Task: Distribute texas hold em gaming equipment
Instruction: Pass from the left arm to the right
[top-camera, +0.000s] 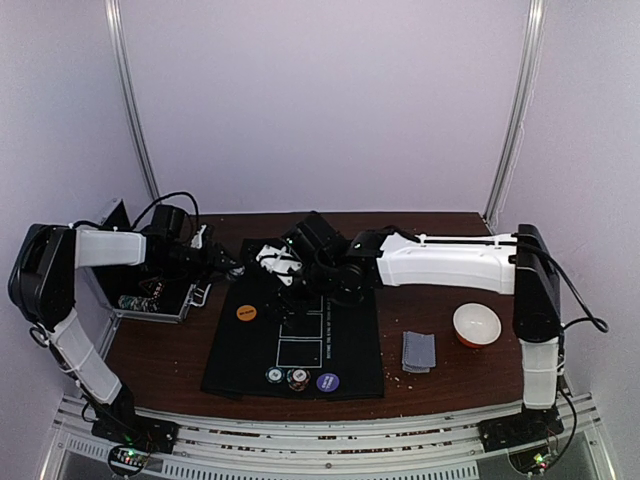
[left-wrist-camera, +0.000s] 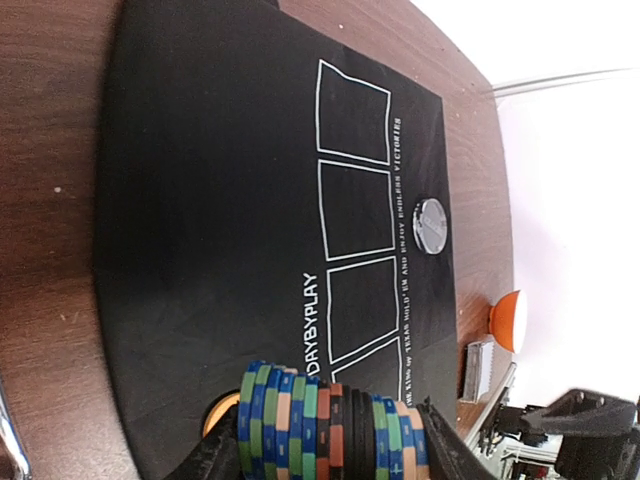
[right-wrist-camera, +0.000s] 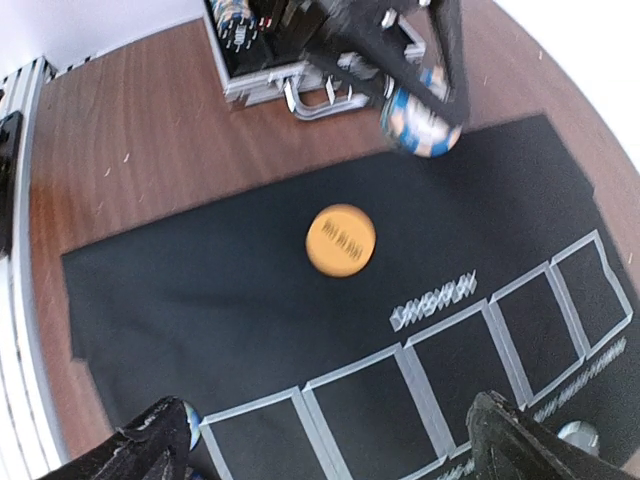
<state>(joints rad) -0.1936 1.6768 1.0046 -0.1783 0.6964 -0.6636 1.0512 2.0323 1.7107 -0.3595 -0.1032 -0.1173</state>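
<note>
Clamping a stack of poker chips (left-wrist-camera: 320, 425) edge-on between its fingers, the left gripper (left-wrist-camera: 330, 445) is closed on the stack and holds it above the black mat (top-camera: 240, 360). The chip rims show blue, green, orange and black. From the right wrist, that stack hangs at about 1 o'clock from the orange disc (right-wrist-camera: 340, 240), which lies flat on the mat, clear of the printed card outlines.

Along the mat's 6 o'clock edge in the top view, three pieces lie in a row: a teal chip (top-camera: 274, 376), a light-edged chip (top-camera: 298, 378) just beside it, and a purple disc (top-camera: 327, 381). A silver-faced disc (left-wrist-camera: 431, 225) rests on the mat beside the line of white lettering that runs along the outlines.

The right gripper (right-wrist-camera: 330, 425) hangs over the mat with its fingers spread wide and nothing between them. Off the mat at 3 o'clock, grey-backed playing cards (top-camera: 418, 350) lie in a small pile on the wooden table (top-camera: 440, 385). The white bowl (top-camera: 476, 325) stands just past them. At the mat's 9 o'clock, an open case (top-camera: 150, 295) holds more chips.
</note>
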